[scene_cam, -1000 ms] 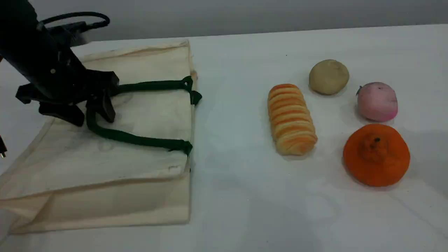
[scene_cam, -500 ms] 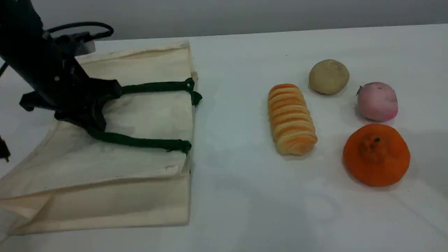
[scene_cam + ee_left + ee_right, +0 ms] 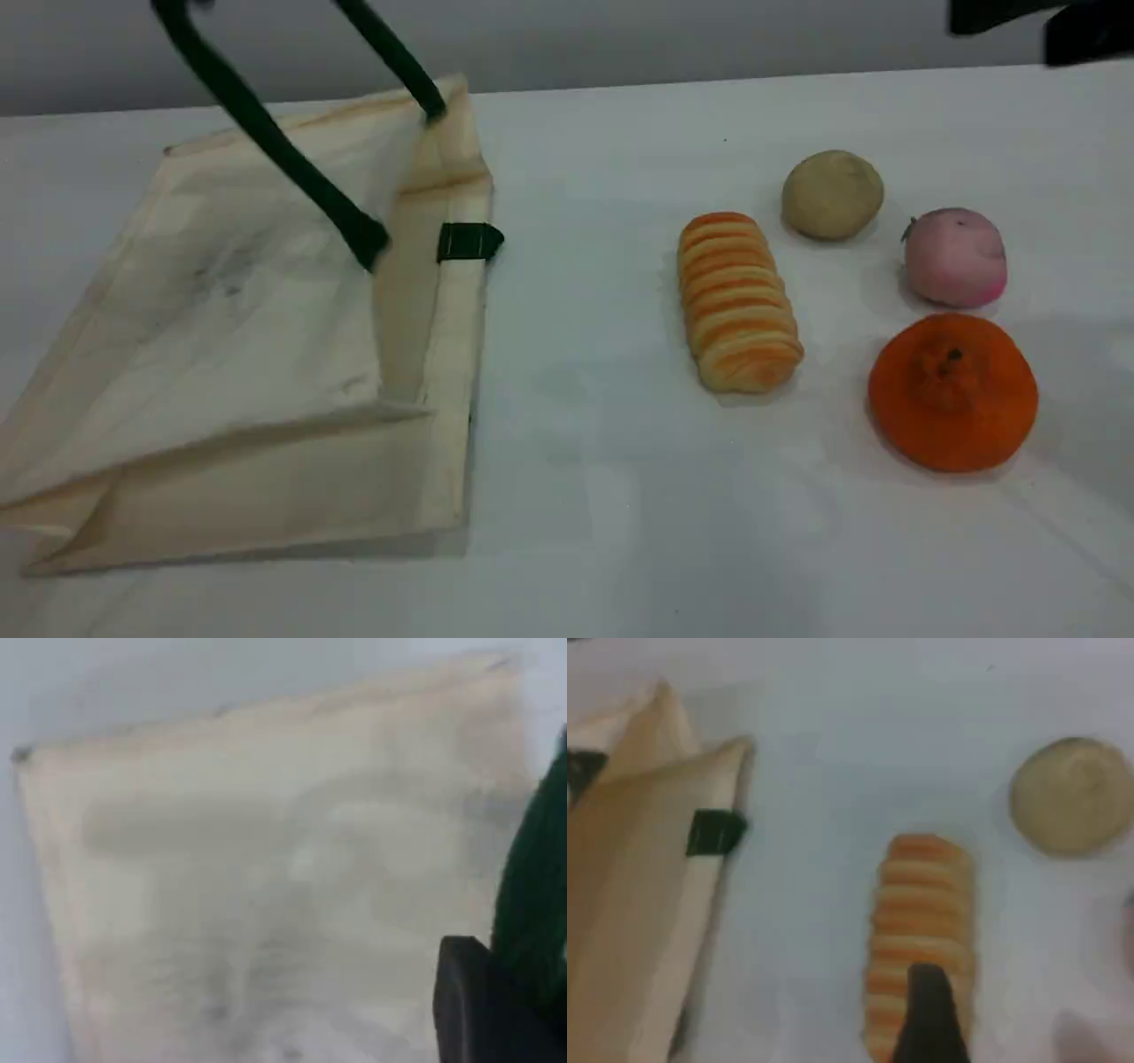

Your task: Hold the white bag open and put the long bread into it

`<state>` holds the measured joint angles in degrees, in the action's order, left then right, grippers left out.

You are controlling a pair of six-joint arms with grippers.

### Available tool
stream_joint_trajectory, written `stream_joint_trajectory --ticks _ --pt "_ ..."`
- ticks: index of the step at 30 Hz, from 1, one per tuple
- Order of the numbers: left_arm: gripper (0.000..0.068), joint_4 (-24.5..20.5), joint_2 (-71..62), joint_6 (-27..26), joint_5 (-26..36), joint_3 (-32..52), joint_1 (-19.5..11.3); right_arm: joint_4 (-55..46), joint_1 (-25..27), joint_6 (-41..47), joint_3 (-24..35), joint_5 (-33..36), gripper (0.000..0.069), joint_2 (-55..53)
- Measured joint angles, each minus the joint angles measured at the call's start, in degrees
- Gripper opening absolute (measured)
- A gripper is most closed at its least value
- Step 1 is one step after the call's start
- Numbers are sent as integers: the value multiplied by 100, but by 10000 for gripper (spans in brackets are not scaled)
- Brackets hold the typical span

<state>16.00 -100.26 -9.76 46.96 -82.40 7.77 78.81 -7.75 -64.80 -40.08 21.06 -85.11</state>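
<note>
The left gripper (image 3: 483, 1010) is now closed on the green handle (image 3: 266, 131) and has risen above the white bag (image 3: 221, 354), out of the scene view. The handle no longer lies flat on the bag: both its straps run tight upward from the bag's mouth. The bag's top layer is lifted and drawn back from the mouth edge, so a gap shows there. The right arm (image 3: 1054, 22) appears far right of the bag.

— What sort of place is this?
— A robot lab, it seems: a bare white table (image 3: 620, 514) before a plain grey wall (image 3: 620, 40).
— What else says so?
— Right of the white bag (image 3: 221, 354), food props sit grouped: long bread (image 3: 738, 301), orange fruit (image 3: 952, 394), with the right claw (image 3: 928, 1019) above them.
</note>
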Motion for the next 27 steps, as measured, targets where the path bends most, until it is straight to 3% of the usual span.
stream_joint_trajectory --ticks 4,8,13,27 --pt "82 349 489 -355 468 -348 151 885 -303 -811 -182 -2 469 -398" --pt "82 371 741 -379 888 -578 256 1445 -444 -1280 -461 -6 469 -821" --pt "82 349 1016 -379 1314 -640 270 1486 -444 -1373 -701 9 469 -1320" --pt "82 182 1678 -369 1759 -692 270 2060 -444 -2089 -794 389 469 -2222"
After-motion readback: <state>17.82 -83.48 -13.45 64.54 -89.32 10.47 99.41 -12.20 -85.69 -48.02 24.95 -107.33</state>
